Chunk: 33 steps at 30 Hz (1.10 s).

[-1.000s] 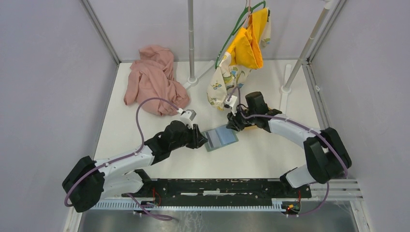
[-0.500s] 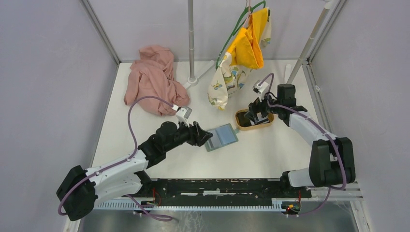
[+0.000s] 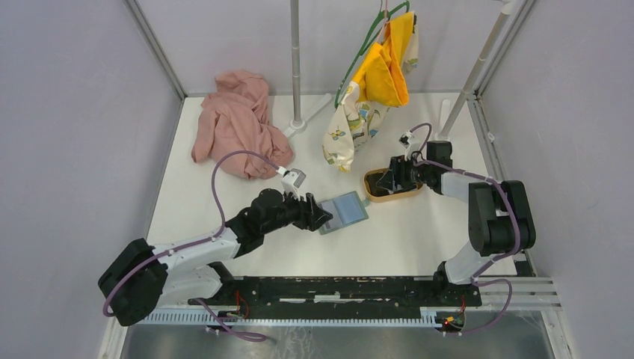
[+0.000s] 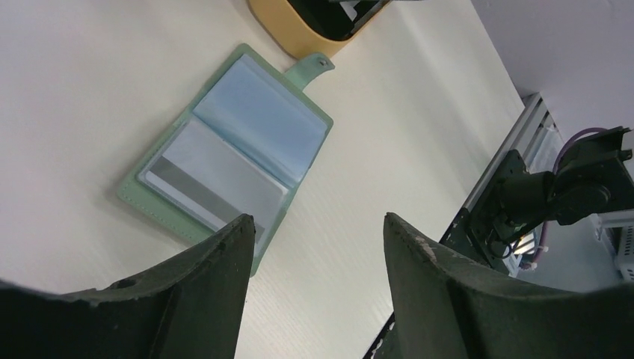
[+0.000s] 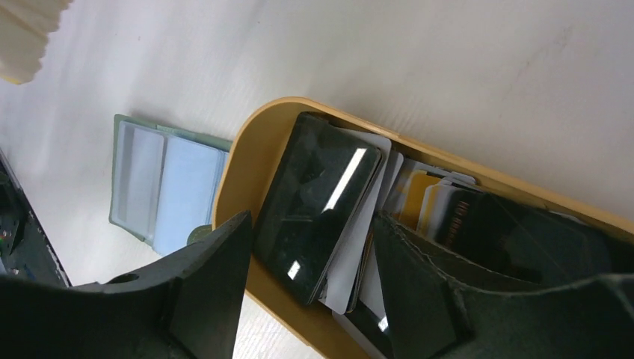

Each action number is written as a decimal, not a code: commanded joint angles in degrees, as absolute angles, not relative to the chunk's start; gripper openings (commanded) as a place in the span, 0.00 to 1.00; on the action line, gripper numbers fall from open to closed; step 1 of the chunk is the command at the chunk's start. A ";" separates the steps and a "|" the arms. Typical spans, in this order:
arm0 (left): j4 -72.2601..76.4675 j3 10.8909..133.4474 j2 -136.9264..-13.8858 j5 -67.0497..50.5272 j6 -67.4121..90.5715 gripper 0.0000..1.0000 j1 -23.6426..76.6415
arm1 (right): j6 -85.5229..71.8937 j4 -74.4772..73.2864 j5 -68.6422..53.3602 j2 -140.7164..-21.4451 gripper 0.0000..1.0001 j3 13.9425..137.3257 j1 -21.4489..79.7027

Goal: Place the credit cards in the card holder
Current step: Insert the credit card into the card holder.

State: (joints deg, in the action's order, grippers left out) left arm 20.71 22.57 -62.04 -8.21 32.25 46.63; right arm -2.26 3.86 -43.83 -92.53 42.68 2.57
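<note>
Top cam: the card holder lies open and flat mid-worktop, w/ the wood tray just beside its far-right corner. Your left end effector sits at the holder's left edge. Your right end effector is down over the tray. Can't read the jaws from up here tbh.

Left wrist cam: jaws spread wide w/ nothing between them, hanging just off the holder's near edge. A pale striped card looks seated in one clear sleeve. The other sleeve facing up looks empty afaict.

Right wrist cam: jaws apart here too, either side of a black card that tops the credit cards piled in the tray. Doesn't look pinched yet. Several more pale and yellowish ones are fanned underneath.

So imo you're early on. Maybe one card is in and pretty much the whole pile is left. The black one looks like the next pick, and then it has to go across to the holder.
</note>
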 commanded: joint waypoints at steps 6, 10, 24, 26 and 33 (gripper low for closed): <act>27.33 22.62 -65.03 -10.84 30.91 0.70 46.50 | -7.32 5.36 -44.13 -93.74 0.64 43.71 2.66; 27.82 22.18 -65.22 -11.07 31.32 0.69 46.49 | -10.85 7.49 -47.86 -93.96 0.57 42.97 2.70; 30.86 20.33 -65.07 -11.66 33.89 0.69 46.57 | -20.61 16.06 -56.86 -94.58 0.47 39.92 3.39; 31.24 20.21 -65.21 -11.69 34.04 0.69 46.55 | -20.71 15.95 -57.07 -95.29 0.47 40.00 3.86; 31.27 19.95 -65.36 -11.60 33.84 0.68 46.51 | -18.69 13.06 -55.68 -96.65 0.47 41.01 4.48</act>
State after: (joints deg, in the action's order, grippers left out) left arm 27.62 20.23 -65.12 -10.90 32.42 46.63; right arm -19.77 14.26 -54.72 -96.25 40.25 3.77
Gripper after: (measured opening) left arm 0.687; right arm 0.472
